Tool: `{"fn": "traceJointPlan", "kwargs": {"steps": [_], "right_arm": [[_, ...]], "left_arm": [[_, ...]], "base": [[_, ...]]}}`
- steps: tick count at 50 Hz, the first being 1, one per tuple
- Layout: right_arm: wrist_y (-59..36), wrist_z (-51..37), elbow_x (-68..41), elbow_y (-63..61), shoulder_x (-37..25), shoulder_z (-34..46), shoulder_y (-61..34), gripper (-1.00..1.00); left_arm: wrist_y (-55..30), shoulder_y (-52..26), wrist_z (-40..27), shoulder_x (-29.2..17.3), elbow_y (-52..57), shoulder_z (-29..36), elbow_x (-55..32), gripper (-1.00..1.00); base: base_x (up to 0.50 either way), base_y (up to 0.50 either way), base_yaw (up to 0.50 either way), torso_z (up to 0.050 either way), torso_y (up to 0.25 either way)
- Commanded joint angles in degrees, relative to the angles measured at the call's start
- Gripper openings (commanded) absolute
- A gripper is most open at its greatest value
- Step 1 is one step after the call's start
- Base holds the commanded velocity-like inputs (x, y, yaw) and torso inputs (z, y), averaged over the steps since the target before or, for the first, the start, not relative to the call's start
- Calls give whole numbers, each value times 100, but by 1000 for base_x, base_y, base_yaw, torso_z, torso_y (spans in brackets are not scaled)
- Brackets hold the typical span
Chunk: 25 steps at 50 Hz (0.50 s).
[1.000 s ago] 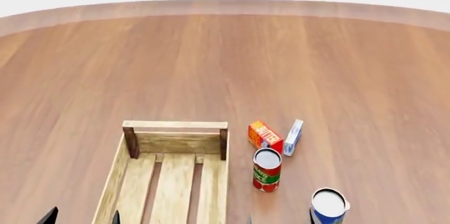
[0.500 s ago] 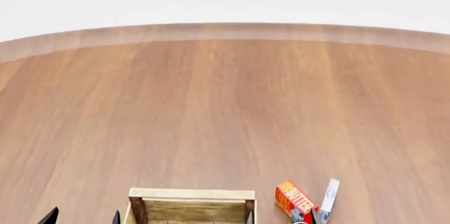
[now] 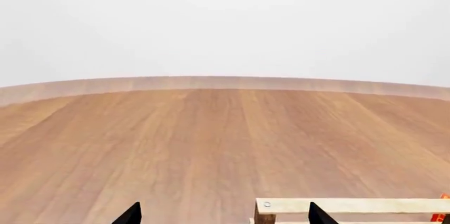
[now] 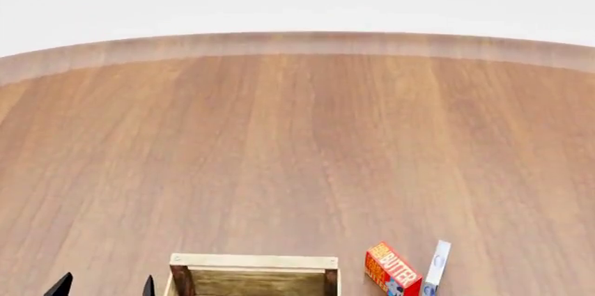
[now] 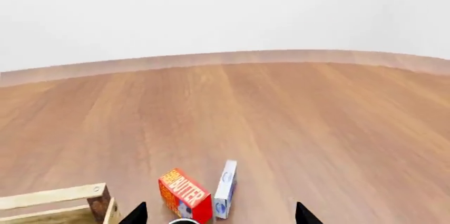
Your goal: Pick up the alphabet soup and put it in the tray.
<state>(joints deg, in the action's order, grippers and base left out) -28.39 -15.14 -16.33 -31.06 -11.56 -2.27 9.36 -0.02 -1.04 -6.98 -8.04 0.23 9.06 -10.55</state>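
The alphabet soup is out of view in every frame. Only the far end rail of the light-wood tray shows, at the head view's lower edge (image 4: 253,262), in the left wrist view (image 3: 351,205) and as a corner in the right wrist view (image 5: 56,196). My left gripper (image 3: 223,214) is open and empty, with its fingertips wide apart; they also show in the head view (image 4: 104,286), left of the tray. My right gripper (image 5: 220,215) is open and empty, low before the small boxes. A can's grey top rim (image 5: 184,221) peeks in between its fingertips; I cannot tell which can.
A red-orange butter box (image 4: 391,269) and a thin blue-and-white box (image 4: 437,261) lie right of the tray; both also show in the right wrist view, the butter box (image 5: 184,195) beside the thin box (image 5: 225,188). The round wooden table (image 4: 297,143) stretches far ahead to its curved edge.
The head view tilted up, so both cans dropped out below its edge. Since half a second ago the right fingertips have left the head view; the scene has barely shifted.
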Motion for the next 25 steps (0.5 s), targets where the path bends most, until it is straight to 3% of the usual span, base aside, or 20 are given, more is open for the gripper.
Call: {"fn": "traceJointPlan", "kwargs": {"steps": [1, 9, 14, 16, 20, 25], "right_arm": [[-1960, -545, -1506, -1634, 62, -1607, 594, 100], [-3369, -1327, -3081, -2265, 117, -3091, 598, 100], [-4327, -1558, -4449, -2659, -544, -3904, 645, 100], [-4809, -2044, -5610, -2433, -756, -4285, 536, 100], [-5126, -2460, -6190, -2234, -1022, -4218, 377, 100], [-5191, -2281, -5842, -2077, -1188, -3705, 201, 100]], "left_arm": [[-19, 9, -59, -45, 39, 26, -68, 100], [-23, 6, -79, -70, 39, 57, -110, 100], [-39, 0, -89, -86, 54, 61, -161, 100], [-45, -11, -96, -97, 57, 53, -182, 100], [-56, -15, -121, -114, 71, 36, -222, 100], [-44, -43, -146, -131, 41, 30, -242, 100]], "base": [[0, 0, 0, 0, 0], [0, 0, 0, 0, 0], [0, 0, 0, 0, 0], [0, 0, 0, 0, 0], [0, 0, 0, 0, 0], [0, 0, 0, 0, 0]]}}
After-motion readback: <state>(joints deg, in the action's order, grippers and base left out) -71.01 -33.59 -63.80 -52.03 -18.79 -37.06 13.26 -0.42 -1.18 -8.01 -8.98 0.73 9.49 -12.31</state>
